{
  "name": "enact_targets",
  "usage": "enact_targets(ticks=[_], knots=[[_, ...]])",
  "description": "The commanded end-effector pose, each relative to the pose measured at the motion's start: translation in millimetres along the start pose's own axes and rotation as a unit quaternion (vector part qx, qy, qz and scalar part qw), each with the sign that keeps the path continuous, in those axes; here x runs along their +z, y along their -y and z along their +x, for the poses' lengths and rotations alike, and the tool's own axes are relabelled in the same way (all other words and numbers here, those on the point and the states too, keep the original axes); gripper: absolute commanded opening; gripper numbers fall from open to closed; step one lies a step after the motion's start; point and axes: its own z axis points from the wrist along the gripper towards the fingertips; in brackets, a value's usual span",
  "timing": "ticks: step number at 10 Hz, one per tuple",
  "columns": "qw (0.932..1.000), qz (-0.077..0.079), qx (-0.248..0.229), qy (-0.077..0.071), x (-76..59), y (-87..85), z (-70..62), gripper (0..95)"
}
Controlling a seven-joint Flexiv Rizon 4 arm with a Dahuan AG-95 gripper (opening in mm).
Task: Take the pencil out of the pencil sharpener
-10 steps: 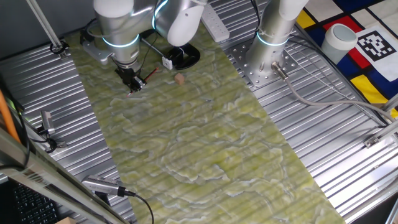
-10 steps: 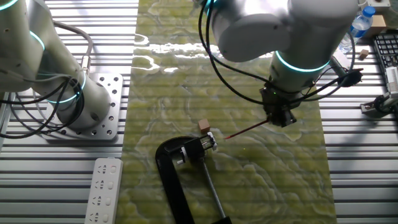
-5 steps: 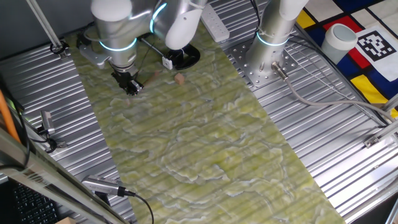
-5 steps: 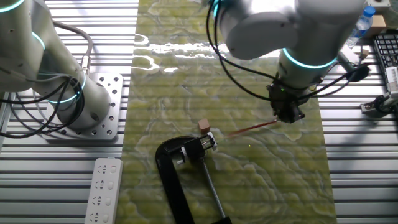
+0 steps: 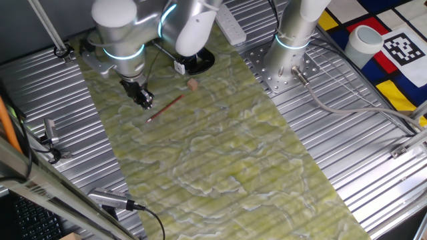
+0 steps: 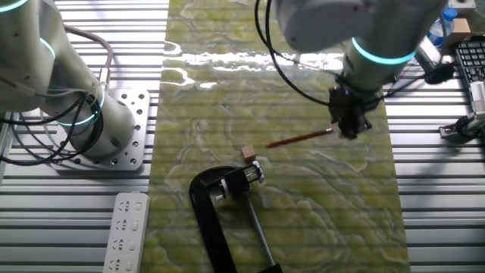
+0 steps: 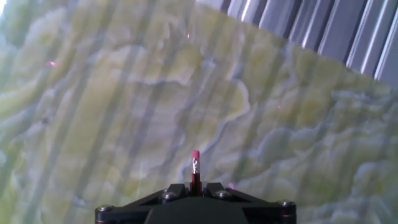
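Observation:
My gripper (image 5: 145,100) is open above one end of the thin reddish-brown pencil (image 5: 165,108), which lies on the green mat. In the other fixed view the pencil (image 6: 299,139) runs left from the gripper (image 6: 350,129), and its free tip lies apart from the small white pencil sharpener (image 6: 254,173) held in the black clamp. The sharpener also shows in the first fixed view (image 5: 179,67). In the hand view the pencil's end (image 7: 196,165) stands between the open jaws of the gripper (image 7: 196,186).
A black C-clamp (image 6: 216,220) lies at the mat's edge. A tiny tan nub (image 6: 248,154) sits beside the sharpener. A white power strip (image 6: 124,227) and a second arm's base (image 6: 114,125) lie off the mat. A white cup (image 5: 365,40) stands far right.
The gripper has moved away from the sharpener and let go of the pencil. The pencil's tip has come clear of the sharpener and now lies on the mat.

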Motion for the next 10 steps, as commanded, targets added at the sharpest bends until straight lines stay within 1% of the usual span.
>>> enact_targets(ticks=[1,2,3,4,5,6,7,9,10], knots=[[0.9987,-0.001,0.051,0.002,-20.5,-29.8,3.2,0.0],[0.9983,-0.001,0.059,0.0,-35.3,-37.7,6.6,0.0],[0.9977,-0.001,0.068,-0.001,-52.4,-41.9,9.9,0.0],[0.9975,-0.002,0.07,0.0,-62.8,-43.5,12.6,0.0],[0.9978,-0.002,0.066,0.008,-72.6,-45.8,15.7,0.0],[0.9976,-0.001,0.069,0.004,-82.2,-48.4,20.0,0.0],[0.9971,-0.002,0.076,0.004,-93.2,-51.8,28.5,0.0],[0.9964,-0.004,0.085,0.006,-106.9,-57.4,44.3,0.0],[0.996,-0.006,0.089,0.007,-113.2,-58.4,50.0,0.0]])
